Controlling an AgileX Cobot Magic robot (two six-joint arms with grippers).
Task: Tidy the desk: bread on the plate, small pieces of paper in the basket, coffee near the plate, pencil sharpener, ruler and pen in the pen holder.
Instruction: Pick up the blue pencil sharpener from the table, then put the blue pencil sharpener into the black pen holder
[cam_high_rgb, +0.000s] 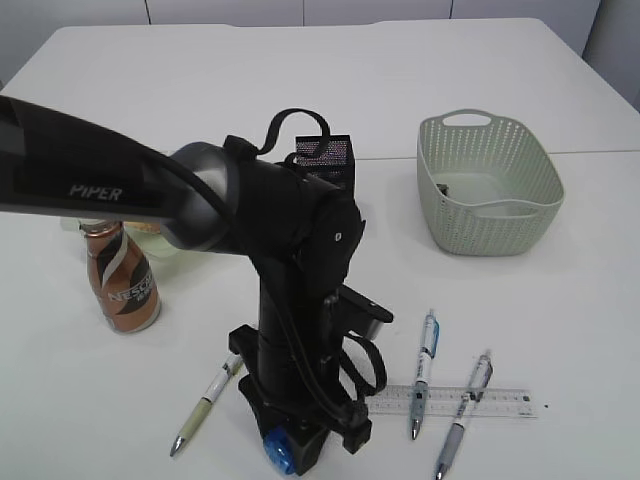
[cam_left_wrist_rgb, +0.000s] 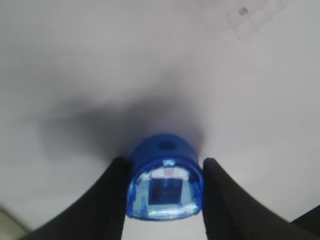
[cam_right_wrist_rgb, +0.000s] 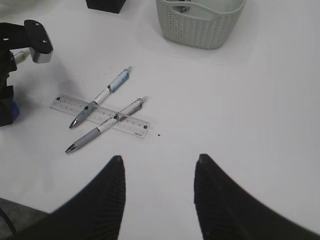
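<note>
My left gripper is shut on the blue pencil sharpener, which sits at the desk's near edge; a black finger presses each side. My right gripper hangs open over bare desk. The clear ruler lies near the front with two pens across it. A third pen lies left of my left arm. The black mesh pen holder stands behind that arm. The coffee stands at the left, in front of the pale green plate. The arm mostly hides the bread.
The grey-green basket stands at the right rear, with something small inside that I cannot make out. My left arm reaches across from the left edge and blocks the middle of the desk. Bare desk lies right of the pens.
</note>
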